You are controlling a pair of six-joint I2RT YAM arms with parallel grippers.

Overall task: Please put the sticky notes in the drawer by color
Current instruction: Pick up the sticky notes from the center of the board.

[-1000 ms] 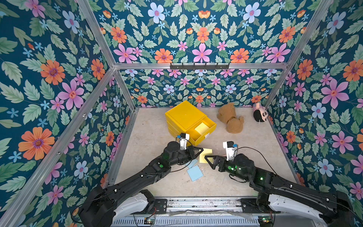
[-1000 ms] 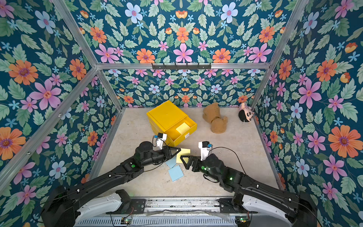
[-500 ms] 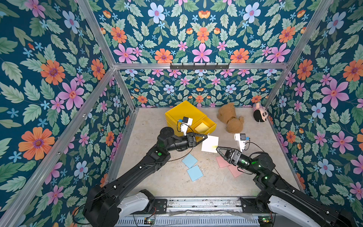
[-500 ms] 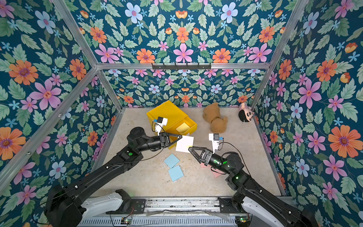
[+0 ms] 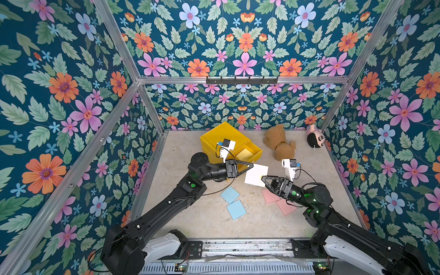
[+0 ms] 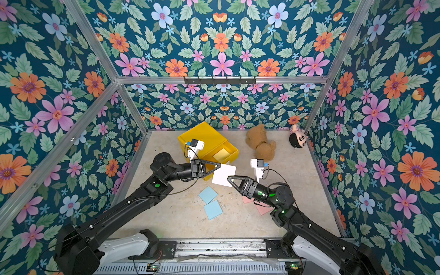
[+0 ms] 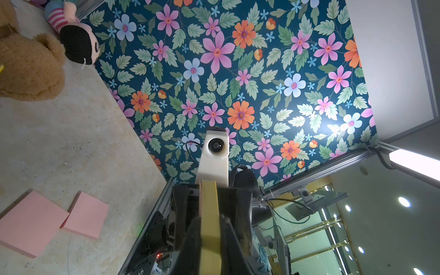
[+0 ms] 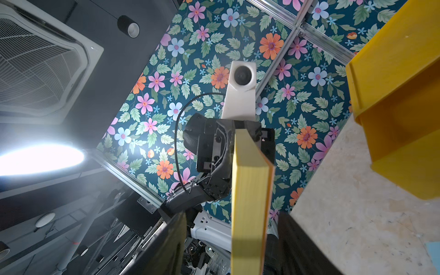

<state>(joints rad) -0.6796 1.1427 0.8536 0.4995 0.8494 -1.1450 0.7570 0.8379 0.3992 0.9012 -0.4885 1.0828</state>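
1. Your left gripper (image 5: 252, 166) is clamped on a yellow sticky pad (image 5: 256, 173), held in the air just near of the drawer (image 5: 221, 135) (open, a yellow note (image 5: 245, 154) inside).
2. Your right gripper (image 5: 262, 178) straddles the pad's opposite edge, jaws parted, gaps both sides.

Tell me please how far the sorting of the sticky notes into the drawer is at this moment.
Done: one yellow note lies in the open drawer. In hand: the left claw pinches a second yellow note in the air beside the drawer, and the right claw straddles its opposite edge, jaws not closed on it. Left: two blue notes and two pink notes lie on the table.
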